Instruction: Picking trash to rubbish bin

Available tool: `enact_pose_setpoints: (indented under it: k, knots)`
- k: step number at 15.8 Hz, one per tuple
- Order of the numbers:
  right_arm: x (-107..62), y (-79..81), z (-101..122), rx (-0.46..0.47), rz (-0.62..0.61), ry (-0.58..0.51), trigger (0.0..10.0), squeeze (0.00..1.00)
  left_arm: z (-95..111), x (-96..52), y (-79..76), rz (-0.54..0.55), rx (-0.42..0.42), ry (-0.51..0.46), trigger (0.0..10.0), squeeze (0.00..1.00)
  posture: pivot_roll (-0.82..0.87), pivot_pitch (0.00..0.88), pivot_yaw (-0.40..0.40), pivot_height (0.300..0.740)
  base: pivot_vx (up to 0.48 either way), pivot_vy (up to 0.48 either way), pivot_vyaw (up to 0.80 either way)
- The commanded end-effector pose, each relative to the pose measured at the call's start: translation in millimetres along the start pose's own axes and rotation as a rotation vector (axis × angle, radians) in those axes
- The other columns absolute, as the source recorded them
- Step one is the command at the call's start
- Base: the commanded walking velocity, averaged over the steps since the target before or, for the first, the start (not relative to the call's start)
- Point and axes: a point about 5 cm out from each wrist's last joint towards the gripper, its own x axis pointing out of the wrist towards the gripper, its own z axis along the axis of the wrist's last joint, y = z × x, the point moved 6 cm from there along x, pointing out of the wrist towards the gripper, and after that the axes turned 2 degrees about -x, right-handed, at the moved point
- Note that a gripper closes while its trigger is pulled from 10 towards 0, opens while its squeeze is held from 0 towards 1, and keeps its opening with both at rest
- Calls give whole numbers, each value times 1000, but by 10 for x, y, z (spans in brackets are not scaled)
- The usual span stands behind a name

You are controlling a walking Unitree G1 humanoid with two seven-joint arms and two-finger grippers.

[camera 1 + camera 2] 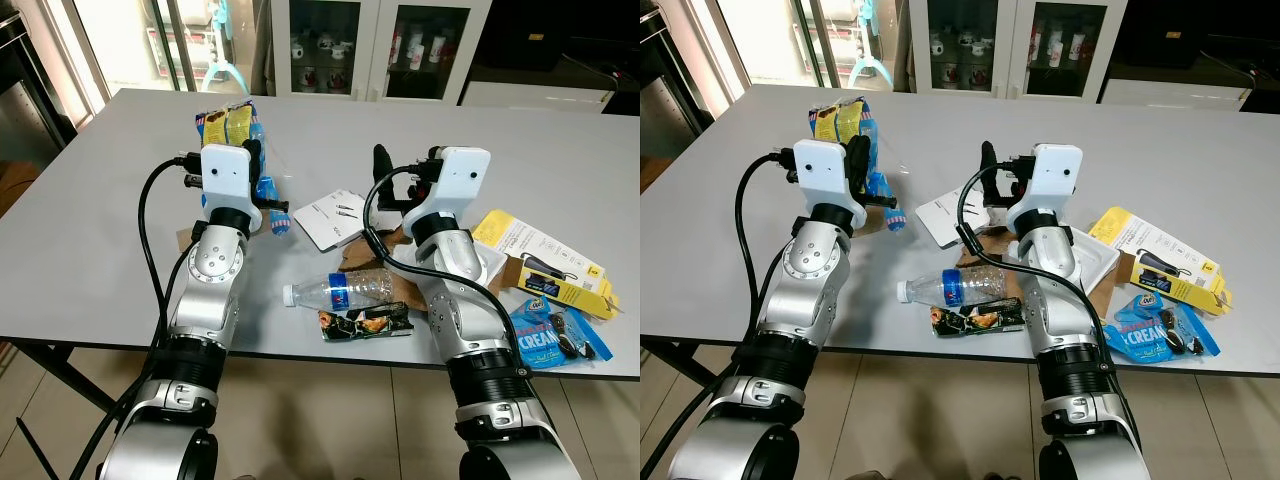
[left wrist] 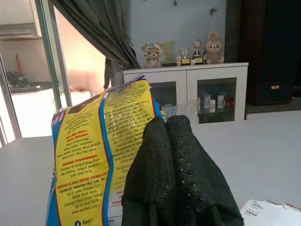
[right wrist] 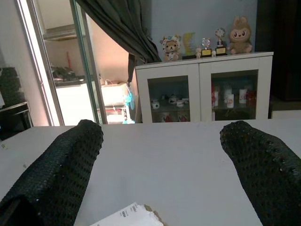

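Holding a yellow-and-blue snack packet (image 2: 101, 155) in my left gripper (image 2: 176, 150) — fingers pressed together with the wrapper pinched beside them, raised upright clear of the grey table (image 1: 100, 230). In the head view the packet sticks up above the wrist housing at the far-left of the clutter, lifted rather than lying flat; I judge it is held high so it clears the other litter on the way out to a bin.

My right gripper (image 3: 160, 155) hangs spread wide with nothing between the fingers, poised over the middle of the table just beyond the white paper card (image 1: 333, 216). It looks staged for the next pick rather than committed to anything.

Outward from the hands: a clear plastic bottle (image 1: 340, 288) lies on its side near the front edge, cap to the left, with a dark snack wrapper (image 1: 365, 321) just nearer than it. Brown cardboard scraps (image 1: 395, 275) sit under the right forearm. Far right — a yellow box (image 1: 548, 262) and a blue cream-biscuit packet (image 1: 545, 337) near the table's front-right edge.

Where the bin stands I cannot tell. One piece in hand, most of the trash not yet collected.
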Motion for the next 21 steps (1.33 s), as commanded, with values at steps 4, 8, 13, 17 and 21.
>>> enact_pose_setpoints:
  k: [4,8,13,17,21]
  knots:
    - [-10,-32,-11,-1,-8,-1,10000,0,-39,-26,-48,-8,-1,7,10000,0,-23,0,-39,740,0,0,0]
    - [-11,-26,-17,1,-4,2,10000,0,-56,-32,-44,-11,5,13,10000,0,-22,0,-40,740,0,0,0]
    - [12,-57,-7,-3,-15,3,10000,0,-38,-11,-6,4,13,9,10000,0,-14,17,-40,740,0,0,0]
    - [10,-76,-14,-4,-24,6,10000,0,-45,-9,36,14,15,14,10000,0,-20,36,-34,740,-184,0,0]
    - [14,-111,-2,-9,-34,4,10000,0,-39,11,10,12,9,14,10000,0,-24,41,-30,740,-276,0,0]
